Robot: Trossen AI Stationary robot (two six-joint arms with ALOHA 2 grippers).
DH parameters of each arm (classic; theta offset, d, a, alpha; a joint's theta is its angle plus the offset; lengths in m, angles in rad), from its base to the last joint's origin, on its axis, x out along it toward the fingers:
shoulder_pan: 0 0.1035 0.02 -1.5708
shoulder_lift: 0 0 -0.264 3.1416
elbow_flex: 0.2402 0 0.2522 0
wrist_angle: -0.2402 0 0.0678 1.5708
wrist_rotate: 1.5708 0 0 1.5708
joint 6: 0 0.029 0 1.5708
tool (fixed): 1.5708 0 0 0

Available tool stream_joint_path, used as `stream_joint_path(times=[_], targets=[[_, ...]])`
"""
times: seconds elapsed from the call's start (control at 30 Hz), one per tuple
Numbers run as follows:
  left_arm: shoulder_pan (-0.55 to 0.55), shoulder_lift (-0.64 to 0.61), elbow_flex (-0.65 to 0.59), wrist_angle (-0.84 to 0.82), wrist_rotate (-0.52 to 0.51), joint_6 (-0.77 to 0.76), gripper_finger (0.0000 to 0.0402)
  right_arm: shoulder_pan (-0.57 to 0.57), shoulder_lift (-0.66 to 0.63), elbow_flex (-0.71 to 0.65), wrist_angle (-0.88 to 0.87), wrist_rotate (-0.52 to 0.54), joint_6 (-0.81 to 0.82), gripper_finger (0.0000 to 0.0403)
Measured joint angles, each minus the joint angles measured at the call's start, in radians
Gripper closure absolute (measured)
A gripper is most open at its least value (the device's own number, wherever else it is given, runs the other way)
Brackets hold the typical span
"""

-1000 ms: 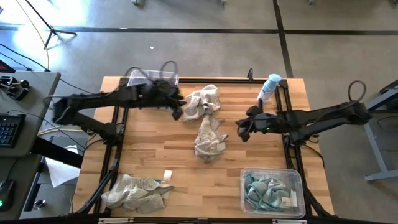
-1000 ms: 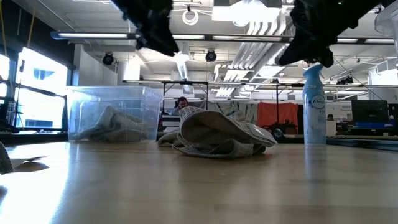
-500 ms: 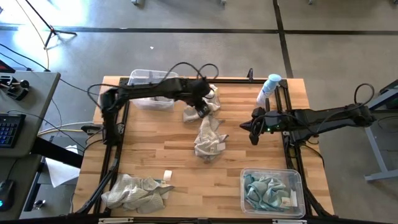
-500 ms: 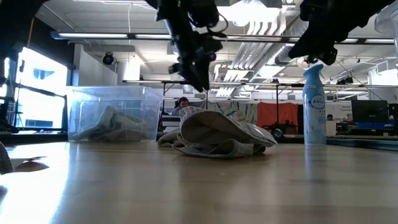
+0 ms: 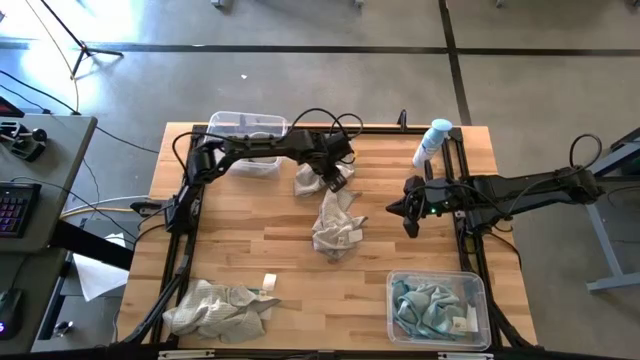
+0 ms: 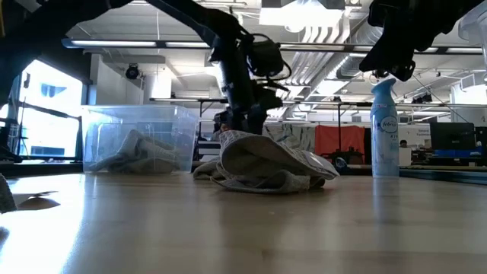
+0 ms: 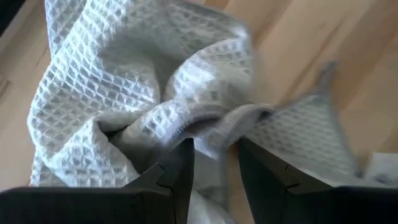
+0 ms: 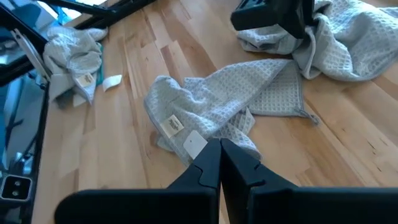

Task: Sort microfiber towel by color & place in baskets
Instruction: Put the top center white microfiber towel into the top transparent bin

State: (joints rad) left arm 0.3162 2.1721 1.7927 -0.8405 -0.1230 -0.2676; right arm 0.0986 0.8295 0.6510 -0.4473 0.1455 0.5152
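Note:
Several beige-grey towels lie out: one by the far middle (image 5: 305, 183), one mid-table (image 5: 336, 226), one at the near left (image 5: 215, 306). The far-left basket (image 5: 243, 124) holds beige cloth; the near-right basket (image 5: 437, 304) holds teal-blue towels. My left gripper (image 5: 333, 177) is down on the far-middle towel (image 7: 124, 93) and part open. My right gripper (image 5: 408, 214) hangs shut above the table's right side, touching nothing. My left gripper is part open over a raised fold (image 7: 214, 127) of the far-middle beige towel, coming from above and pointing down. How many layers are in the fold does not show. The towel lies crumpled and slack on the table.
A white spray bottle with a blue cap (image 5: 432, 141) stands at the far right, just beyond my right arm. The mid-table towel (image 8: 217, 106) lies just to the near side of my left gripper. Bare wood shows at the near middle (image 5: 320, 290).
My left gripper swung from over the far-left basket toward the table's right and came down onto the far-middle beige towel. My right gripper drew back a little toward the right edge.

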Motion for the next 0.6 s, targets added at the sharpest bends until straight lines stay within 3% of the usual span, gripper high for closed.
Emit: stream_joint_path(times=[0.37,0.6], targets=[[0.033,0.090,0.000,0.006,-0.035,-0.010,0.0294,0.000,0.000,0.000,-0.012,-0.007,0.003,0.0402],[0.020,0.104,0.000,-0.020,-0.046,-0.047,0.0392,0.000,0.000,0.000,-0.011,-0.006,0.001,0.0402]])
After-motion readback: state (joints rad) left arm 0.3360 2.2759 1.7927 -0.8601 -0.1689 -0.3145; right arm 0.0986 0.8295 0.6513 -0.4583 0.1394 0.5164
